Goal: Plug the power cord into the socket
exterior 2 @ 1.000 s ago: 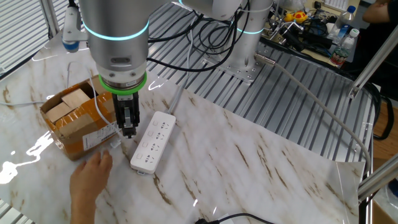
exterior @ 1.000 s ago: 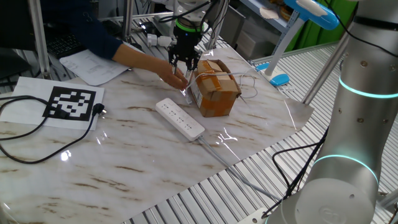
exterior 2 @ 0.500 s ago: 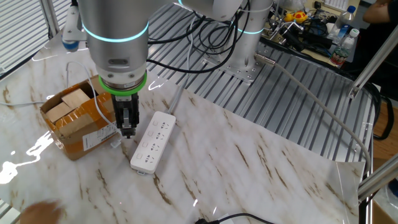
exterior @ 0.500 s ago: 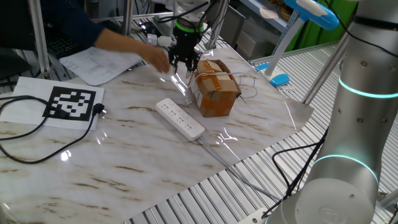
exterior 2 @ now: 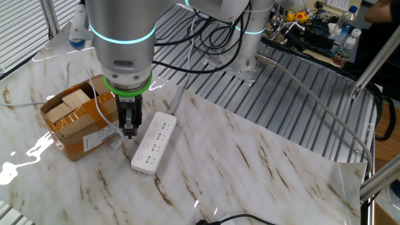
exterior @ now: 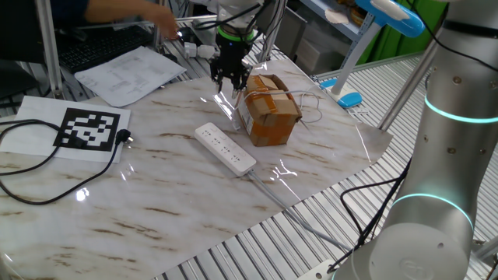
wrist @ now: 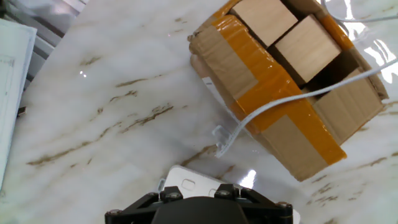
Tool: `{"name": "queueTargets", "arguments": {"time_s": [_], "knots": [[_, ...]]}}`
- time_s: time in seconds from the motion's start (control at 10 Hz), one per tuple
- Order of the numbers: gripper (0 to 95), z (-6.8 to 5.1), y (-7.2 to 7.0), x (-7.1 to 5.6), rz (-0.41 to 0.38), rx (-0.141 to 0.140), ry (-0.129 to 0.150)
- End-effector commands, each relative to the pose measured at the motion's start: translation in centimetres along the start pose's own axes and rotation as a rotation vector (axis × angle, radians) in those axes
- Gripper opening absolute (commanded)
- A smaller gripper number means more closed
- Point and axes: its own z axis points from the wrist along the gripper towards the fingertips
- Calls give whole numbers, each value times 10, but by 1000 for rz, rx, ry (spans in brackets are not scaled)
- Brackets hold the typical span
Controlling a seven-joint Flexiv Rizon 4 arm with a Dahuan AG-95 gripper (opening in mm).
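Note:
The socket point(exterior: 226, 148) is a long white power strip lying flat on the marble table, its own cable running off toward the table edge. It also shows in the other fixed view point(exterior 2: 154, 142) and at the bottom of the hand view point(wrist: 189, 180). The power cord point(wrist: 298, 93) is a thin white lead that crosses the open cardboard box point(wrist: 280, 81) and ends in a small clear tip point(wrist: 221, 142) on the table by the box. My gripper point(exterior 2: 129, 130) points down between box and socket, its dark fingers partly open. A grip on the cord cannot be made out.
The cardboard box point(exterior: 268, 109) stands just right of my gripper point(exterior: 231, 84). Paper sheets point(exterior: 128, 74), a marker sheet point(exterior: 89, 128) and a black cable point(exterior: 47, 167) lie to the left. A person's arm point(exterior: 132, 9) shows at the back left. The lower part of my own arm point(exterior: 443, 155) stands on the right.
The person's hand, beside my fingers a second ago, has pulled away to the back left. My gripper, the cord and the socket have stayed where they were.

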Motion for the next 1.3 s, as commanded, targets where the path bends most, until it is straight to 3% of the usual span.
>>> {"name": "queueTargets", "arguments": {"time_s": [0.1,0.2,0.4,0.5,0.8,0.9,1.1,1.2,1.3], "knots": [[380,1,0,2,98,-3,4],[380,3,-1,4,141,8,13],[380,8,-2,7,169,5,16],[380,11,-3,9,253,12,-2],[380,18,-6,12,348,12,-4],[380,22,-5,12,370,14,-11],[380,33,-4,13,415,22,-57],[570,43,-4,11,439,19,-63],[570,48,-6,9,456,17,-61]]}}
